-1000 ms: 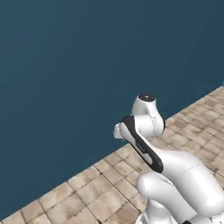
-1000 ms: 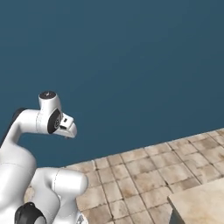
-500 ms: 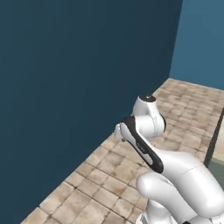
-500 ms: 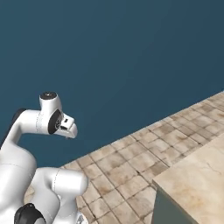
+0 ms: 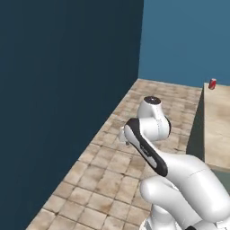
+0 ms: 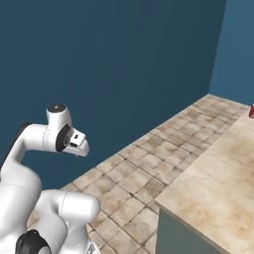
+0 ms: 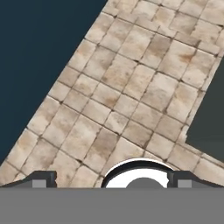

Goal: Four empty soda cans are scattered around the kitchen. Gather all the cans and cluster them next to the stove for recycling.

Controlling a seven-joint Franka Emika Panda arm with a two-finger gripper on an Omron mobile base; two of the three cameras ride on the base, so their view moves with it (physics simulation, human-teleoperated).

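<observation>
One red soda can stands at the far end of a beige marble counter, well beyond my folded arm. The same can sits at the right edge of the right base view, on that counter. My gripper hangs over the tan tiled floor and points down at it. Its fingertips stand wide apart and open, with nothing between them. The stove is out of view.
A dark blue wall runs along the left and meets a lighter blue wall at the far corner. Tiled floor lies between that wall and the counter. The counter's dark cabinet side stands to the right of the hand.
The whole picture has swung in both base views, so the base has turned. The room's corner, the counter and the can have come into view. The arm keeps its folded pose, gripper still open.
</observation>
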